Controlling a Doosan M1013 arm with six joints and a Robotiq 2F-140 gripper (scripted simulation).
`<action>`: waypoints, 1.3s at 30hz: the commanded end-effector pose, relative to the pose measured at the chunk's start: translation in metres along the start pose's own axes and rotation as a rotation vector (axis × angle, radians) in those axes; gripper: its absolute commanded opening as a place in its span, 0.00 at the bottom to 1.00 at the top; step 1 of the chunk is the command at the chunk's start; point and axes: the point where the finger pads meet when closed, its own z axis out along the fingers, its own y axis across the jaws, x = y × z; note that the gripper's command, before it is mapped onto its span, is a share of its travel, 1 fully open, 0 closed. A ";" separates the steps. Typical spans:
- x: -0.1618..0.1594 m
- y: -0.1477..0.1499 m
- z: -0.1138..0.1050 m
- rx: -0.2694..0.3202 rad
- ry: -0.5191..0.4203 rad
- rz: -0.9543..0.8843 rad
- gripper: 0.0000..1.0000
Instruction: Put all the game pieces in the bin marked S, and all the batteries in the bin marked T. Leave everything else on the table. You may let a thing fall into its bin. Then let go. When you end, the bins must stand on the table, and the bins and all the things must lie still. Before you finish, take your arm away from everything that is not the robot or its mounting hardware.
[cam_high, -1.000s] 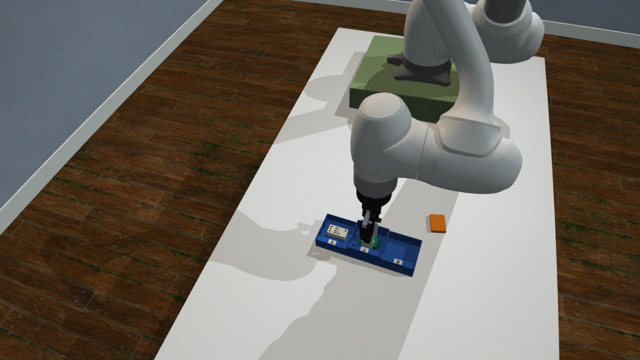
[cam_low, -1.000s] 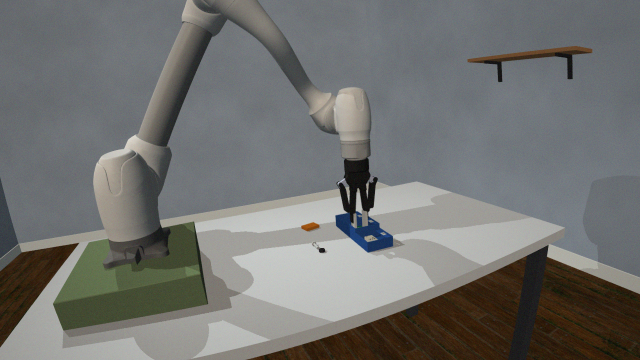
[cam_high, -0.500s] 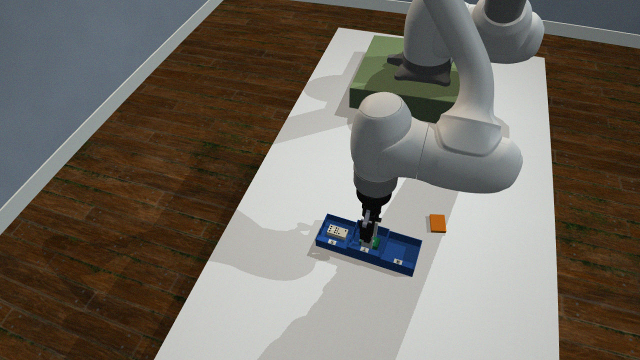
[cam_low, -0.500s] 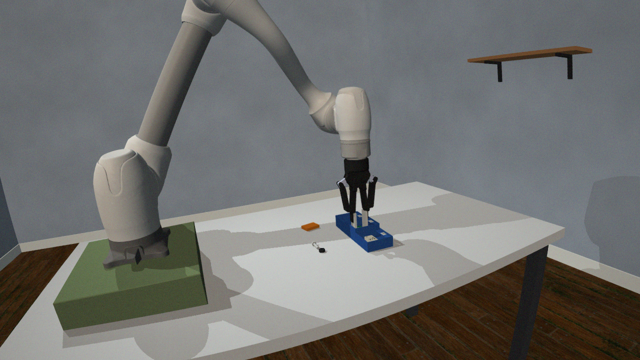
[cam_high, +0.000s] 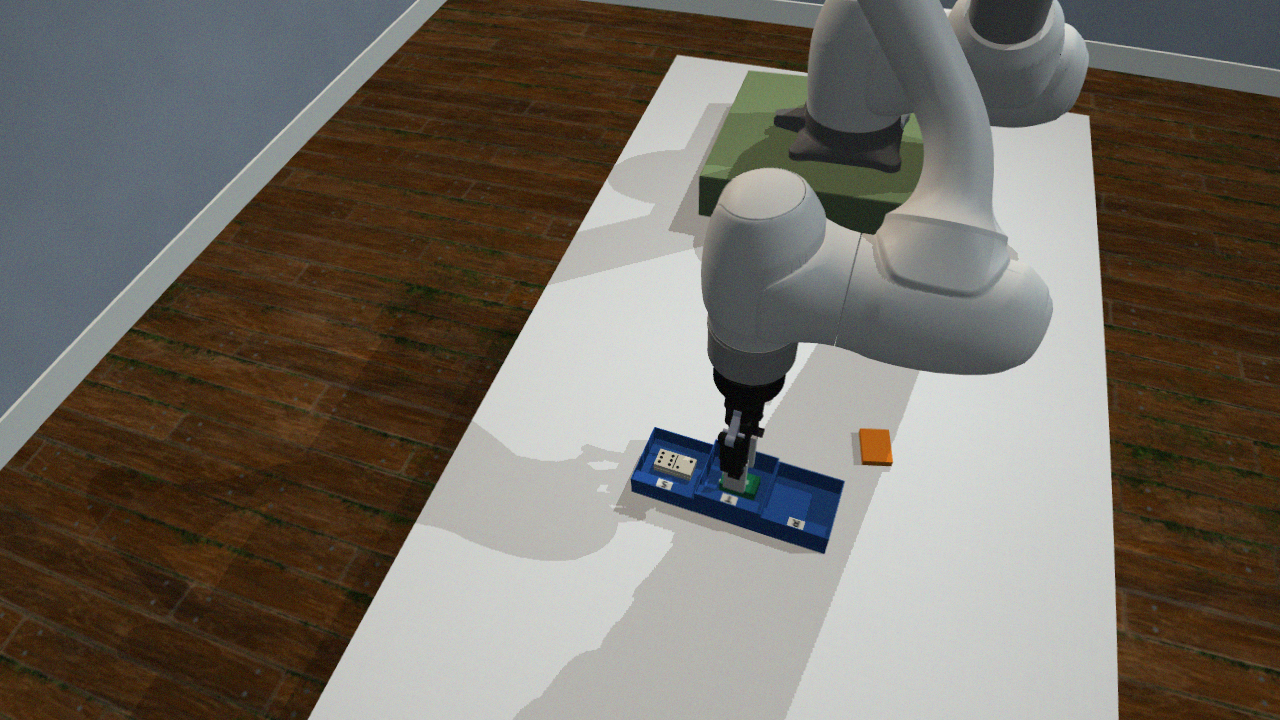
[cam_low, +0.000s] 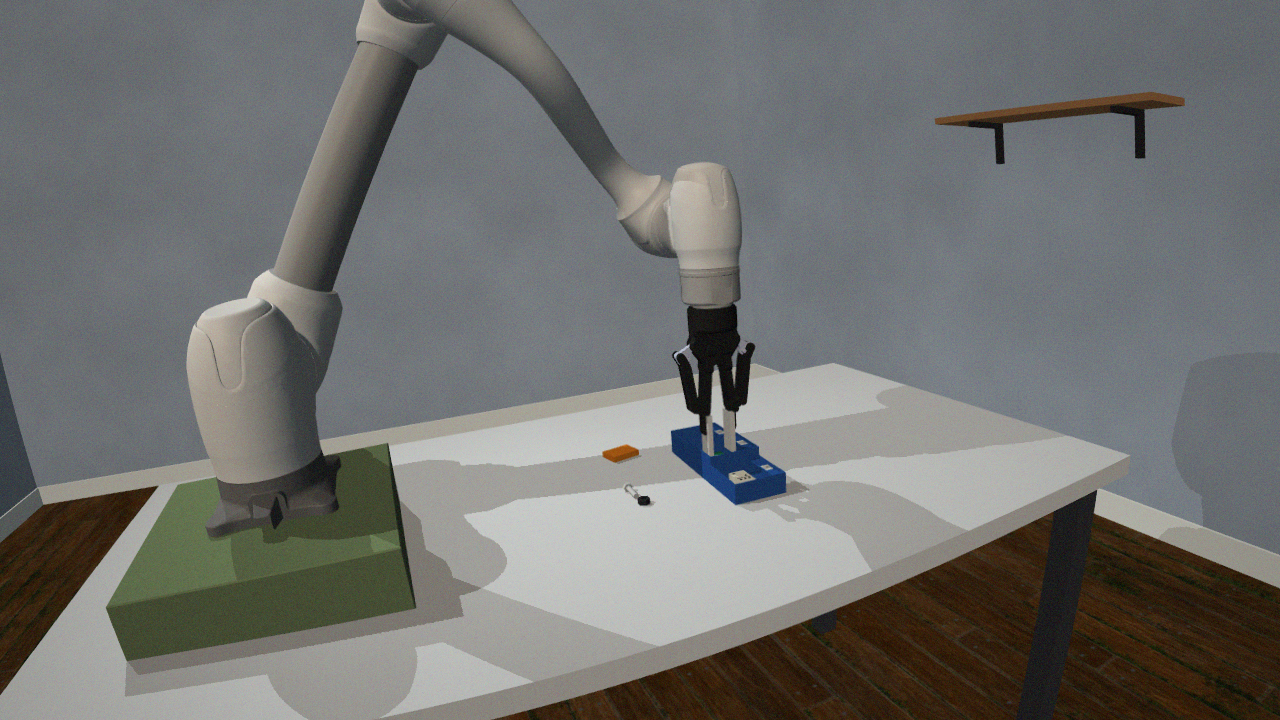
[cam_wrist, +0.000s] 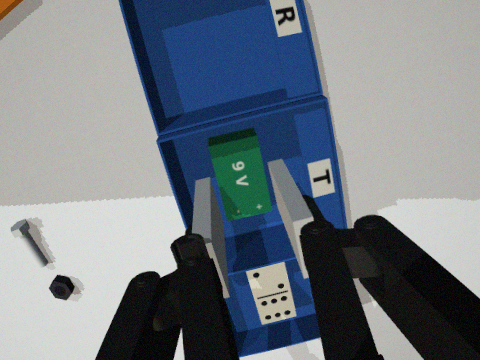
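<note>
We judge the sorting done: domino (cam_wrist: 271, 294) in bin S, battery (cam_wrist: 239, 178) in bin T — our gripper (cam_wrist: 254, 207) (slightly parted, gripping nothing) straddles it; only withdrawal remains.

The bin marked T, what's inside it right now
Bin T holds a green 9V battery, lying between the gripper fingers, which stand apart from it. The fingers cover part of the bin floor, so anything under them is hidden.

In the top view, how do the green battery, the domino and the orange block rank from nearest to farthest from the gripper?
1. Green battery: below the gripper, in the middle bin.
2. Domino: in the left end bin.
3. Orange block: on the table, right of the bins.
</note>
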 end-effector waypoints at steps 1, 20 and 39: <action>0.000 0.000 -0.005 0.000 0.000 0.000 0.20; 0.000 0.000 -0.041 0.000 0.000 0.000 1.00; 0.000 0.000 -0.109 0.000 0.000 0.000 1.00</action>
